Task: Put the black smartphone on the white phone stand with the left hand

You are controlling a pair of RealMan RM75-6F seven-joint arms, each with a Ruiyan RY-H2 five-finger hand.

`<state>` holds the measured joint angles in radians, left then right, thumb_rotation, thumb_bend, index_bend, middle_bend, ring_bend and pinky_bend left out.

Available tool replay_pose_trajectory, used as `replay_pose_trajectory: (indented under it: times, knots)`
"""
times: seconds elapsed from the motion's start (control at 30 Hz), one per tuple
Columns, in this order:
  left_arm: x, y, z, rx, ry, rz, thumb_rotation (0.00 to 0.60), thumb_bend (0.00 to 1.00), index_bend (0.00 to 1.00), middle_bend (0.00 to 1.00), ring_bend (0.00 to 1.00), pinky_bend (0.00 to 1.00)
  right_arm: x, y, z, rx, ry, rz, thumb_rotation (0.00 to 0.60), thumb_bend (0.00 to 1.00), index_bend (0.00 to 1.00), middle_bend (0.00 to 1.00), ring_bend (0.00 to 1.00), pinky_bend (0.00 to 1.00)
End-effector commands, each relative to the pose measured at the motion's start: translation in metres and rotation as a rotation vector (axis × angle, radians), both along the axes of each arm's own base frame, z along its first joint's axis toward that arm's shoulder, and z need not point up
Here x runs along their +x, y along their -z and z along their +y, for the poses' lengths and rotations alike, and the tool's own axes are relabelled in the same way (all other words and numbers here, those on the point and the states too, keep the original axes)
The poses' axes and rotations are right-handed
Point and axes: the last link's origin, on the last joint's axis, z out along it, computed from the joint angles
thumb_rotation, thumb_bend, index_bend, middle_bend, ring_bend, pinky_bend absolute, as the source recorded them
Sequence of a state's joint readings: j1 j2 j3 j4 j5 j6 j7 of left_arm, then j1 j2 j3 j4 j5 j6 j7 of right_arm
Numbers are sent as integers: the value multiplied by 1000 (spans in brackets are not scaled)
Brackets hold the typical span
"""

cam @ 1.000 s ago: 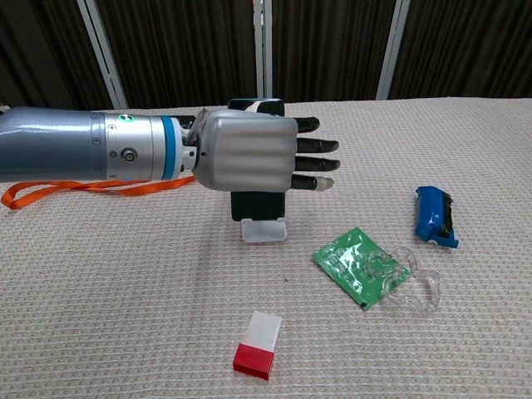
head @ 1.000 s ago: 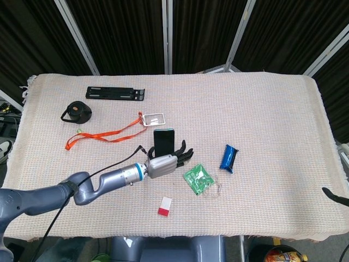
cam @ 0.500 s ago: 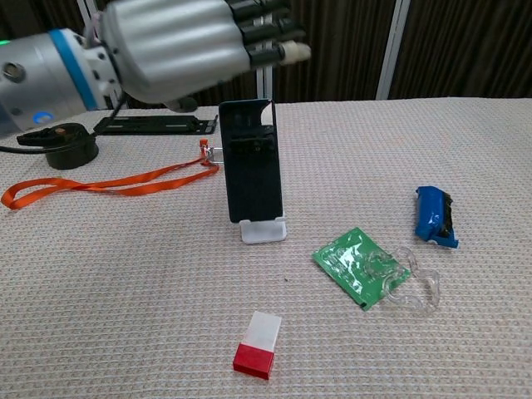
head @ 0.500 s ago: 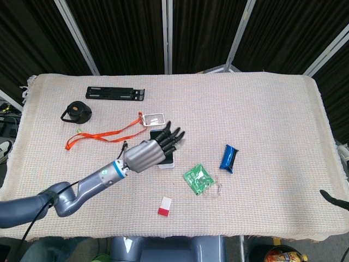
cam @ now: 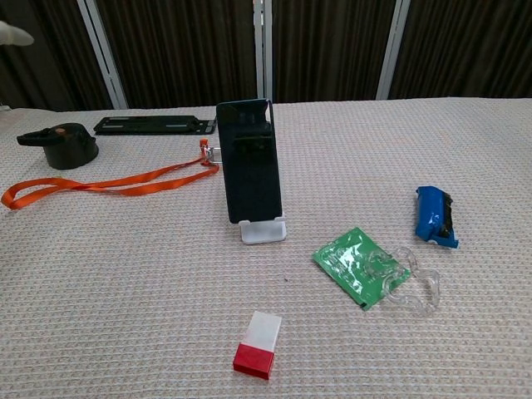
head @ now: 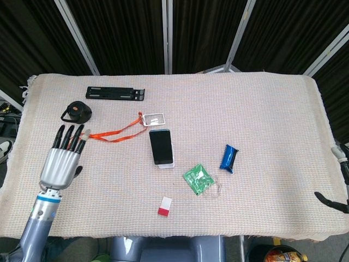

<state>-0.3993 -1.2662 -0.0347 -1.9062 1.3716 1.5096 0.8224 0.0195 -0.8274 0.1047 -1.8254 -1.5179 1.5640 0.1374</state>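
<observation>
The black smartphone (head: 161, 146) (cam: 249, 162) stands upright, leaning back on the white phone stand (head: 166, 164) (cam: 263, 230) near the middle of the table. Nothing touches it. My left hand (head: 62, 158) hovers far to the left near the table's front-left edge, fingers stretched out and apart, holding nothing. In the chest view only a pale fingertip (cam: 12, 34) of it shows at the top left corner. A dark bit at the right edge of the head view (head: 329, 198) may belong to my right hand; its fingers cannot be made out.
An orange lanyard (head: 106, 135) with a clear badge holder (head: 154, 118) lies left of the phone. Behind it are a black cap (head: 76, 112) and a black bar (head: 115, 94). A green packet (head: 197, 179), blue packet (head: 228, 158) and red-white block (head: 164, 206) lie to the right and front.
My left hand moved away from the phone, rose, and drew back far to the left front. The phone stays upright on the stand.
</observation>
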Motion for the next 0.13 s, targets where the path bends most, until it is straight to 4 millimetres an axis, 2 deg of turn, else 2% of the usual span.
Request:
replay_pose_trajectory:
  times: [0.03, 0.13]
  knots:
    - [-17, -3, -17, -6, -35, -58, 600, 0, 0, 0, 0, 0, 2, 1, 1, 4, -7, 2, 600, 0, 0, 0, 0, 0]
    - [-23, -3, -22, -8, -42, -92, 600, 0, 0, 0, 0, 0, 4, 3, 2, 11, -14, 7, 600, 0, 0, 0, 0, 0]
